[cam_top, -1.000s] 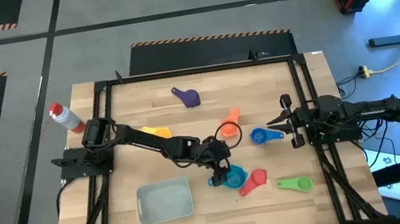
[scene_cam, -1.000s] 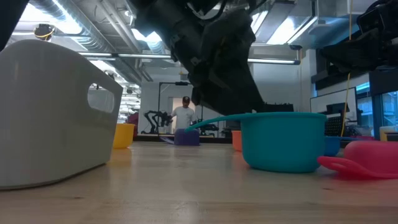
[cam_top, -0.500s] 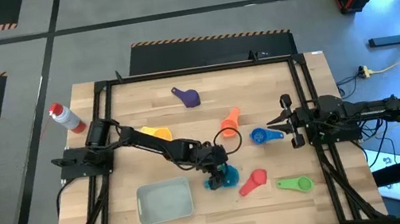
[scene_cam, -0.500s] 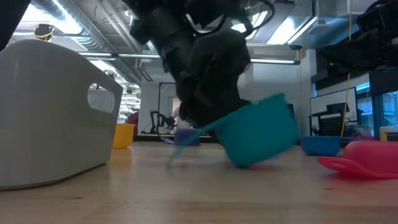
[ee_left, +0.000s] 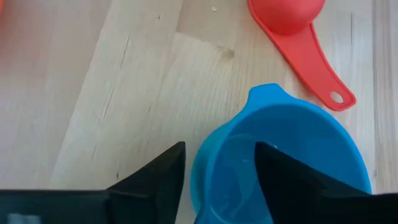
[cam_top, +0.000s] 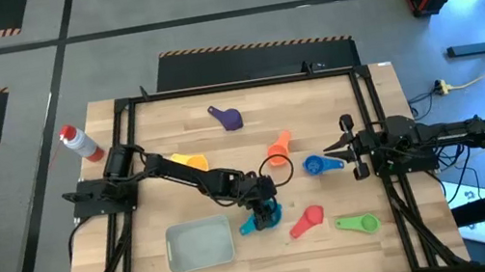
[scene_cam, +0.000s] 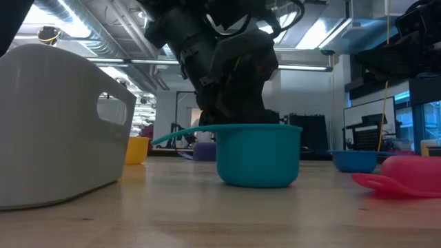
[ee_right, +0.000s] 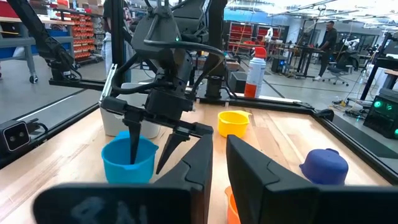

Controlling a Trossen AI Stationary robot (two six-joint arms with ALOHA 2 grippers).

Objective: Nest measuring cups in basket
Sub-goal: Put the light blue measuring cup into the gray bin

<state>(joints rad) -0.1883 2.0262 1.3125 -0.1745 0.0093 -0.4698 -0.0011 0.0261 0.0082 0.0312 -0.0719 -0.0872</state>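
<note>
Your teal measuring cup (cam_top: 261, 218) stands upright on the table (cam_top: 317, 114), just right of the basket (cam_top: 200, 244) and left of the pink cup (cam_top: 307, 220). The low view confirms it sits flat, bowl mouth up, handle reaching toward the basket side. Your left gripper (cam_top: 263, 205) is on it: one finger (ee_left: 278, 180) is down inside the bowl, the other (ee_left: 152, 180) stands outside the wall, so the rim lies between them. The right wrist view shows the same arrangement, one finger in the cup (ee_right: 129, 160) and one clear of it. The fingers are spread wider than the wall; I cannot confirm a clamp, and the jaws read as parted.

The basket holds no cups. It lies near the front edge of the table, apart from the teal cup.

The remaining cups are scattered. The green cup (cam_top: 359, 224) lies right of the pink one. The blue cup (cam_top: 318, 165) sits just in front of your right gripper (cam_top: 346, 148), which waits at the table's right side with its fingers apart. The orange cup (cam_top: 276, 153) is between the two arms. The yellow cup (cam_top: 190, 161) is partly under your left arm. The purple cup (cam_top: 228, 117) is toward the far edge.

A red-capped bottle (cam_top: 81, 143) stands on the table's far left corner.
</note>
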